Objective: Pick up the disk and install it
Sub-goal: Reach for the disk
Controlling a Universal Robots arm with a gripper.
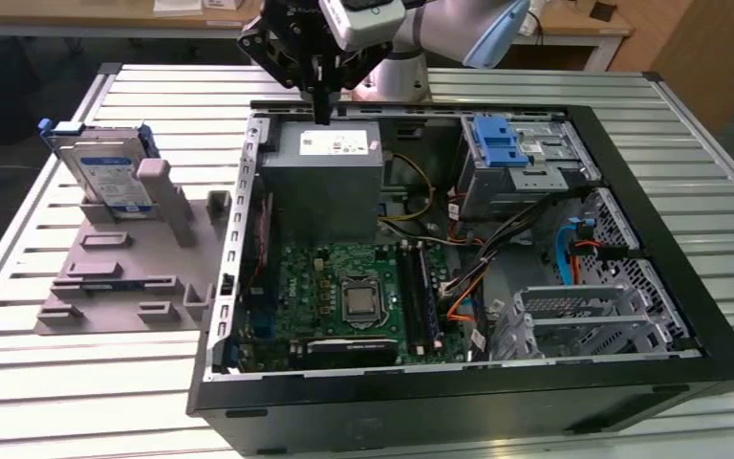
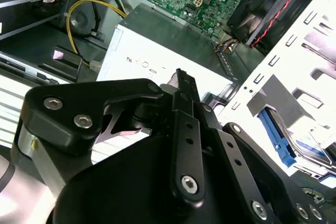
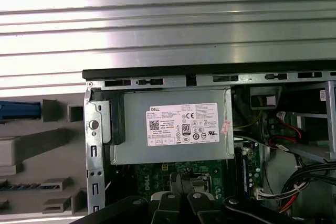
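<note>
On the fixture (image 1: 125, 282) | disk (image 1: 103, 174) upright, silver, white-and-blue label, blue rails | hand (image 1: 326, 115) pressed together, empty, above power supply (image 1: 329, 182)

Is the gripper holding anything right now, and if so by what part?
Nothing is held. The gripper hangs above the power supply, its fingers shut with nothing between them; the disk stands in the fixture outside the case.

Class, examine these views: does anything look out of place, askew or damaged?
Nothing stands out. The disk stands on edge in the grey fixture beside the open case, and the gripper hangs shut above the power supply, holding nothing.
</note>
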